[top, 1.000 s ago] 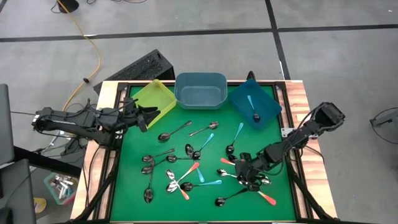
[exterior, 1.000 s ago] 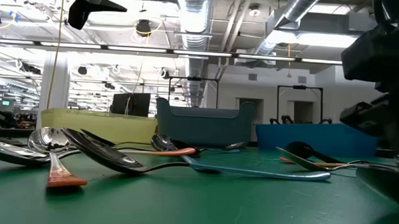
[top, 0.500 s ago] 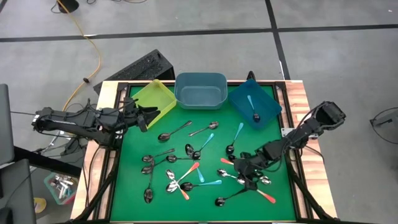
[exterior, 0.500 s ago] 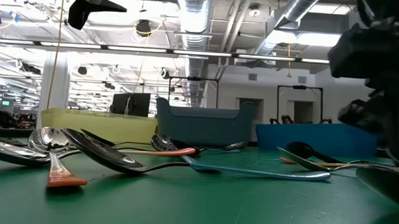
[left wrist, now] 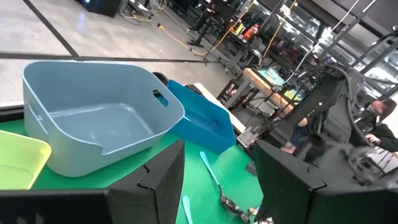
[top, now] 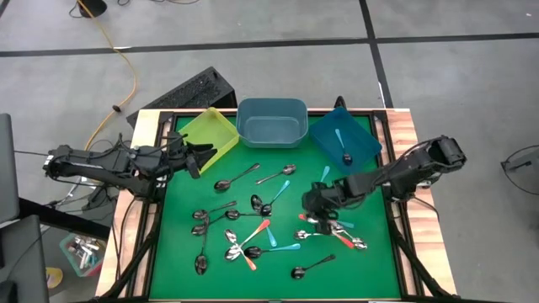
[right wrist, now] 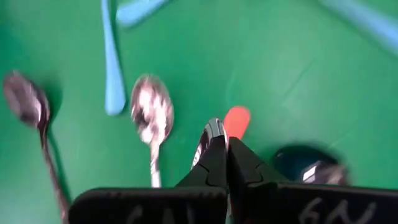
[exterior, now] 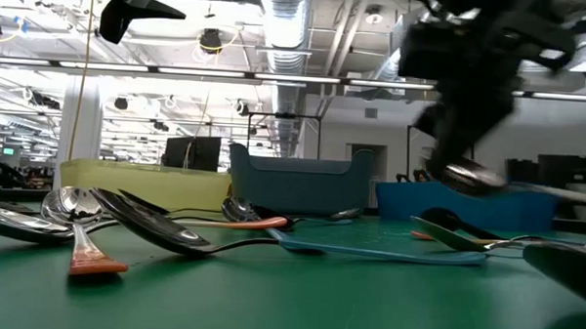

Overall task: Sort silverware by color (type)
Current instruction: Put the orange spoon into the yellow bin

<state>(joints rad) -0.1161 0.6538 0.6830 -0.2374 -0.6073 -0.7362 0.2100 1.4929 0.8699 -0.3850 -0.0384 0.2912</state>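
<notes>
Right gripper point(right wrist: 222, 163) has its fingers pinched tight on an orange-handled spoon point(right wrist: 235, 119), the bowl poking out just past them. Left gripper point(left wrist: 214, 180) sits spread, holding nothing.

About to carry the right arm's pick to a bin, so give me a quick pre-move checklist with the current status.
1. Right gripper shut on a spoon: ok. In the low view the bowl hangs under it, clear of the green mat.
2. Handle colour of that spoon: orange.
3. Only one spoon in the grip: cannot tell.
4. Bins at the far edge in place: ok. These are the yellow-green tray, the grey-blue bin and the blue bin.
5. Blue bin contents: ok, it holds a teal-handled spoon.
6. Left gripper out of the way: ok, open and waiting by the yellow-green tray.
</notes>
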